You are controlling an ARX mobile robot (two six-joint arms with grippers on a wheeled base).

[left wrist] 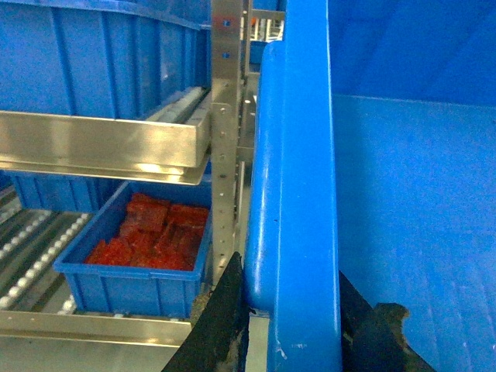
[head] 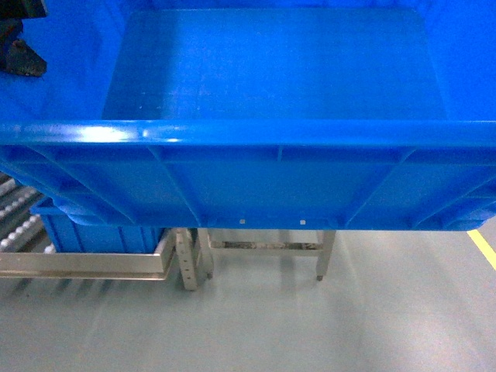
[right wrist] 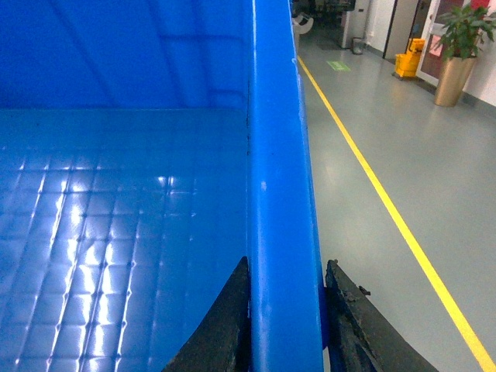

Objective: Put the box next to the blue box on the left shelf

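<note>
The blue crate (head: 271,85) fills the head view's upper half, carried off the floor, long axis left to right. The left end effector (left wrist: 291,318) and right end effector (right wrist: 285,310) each clamp an opposite side wall. The roller shelf (head: 85,267), with a smaller blue bin (head: 97,232), lies lower left, nearer the left arm.

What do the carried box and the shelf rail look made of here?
The box looks like moulded glossy plastic: ribbed walls, bright highlights on its rim. The left shelf rail looks like brushed metal, probably steel or aluminium, grey with soft reflections. Both grippers, left and right, clamp the rim.
</note>
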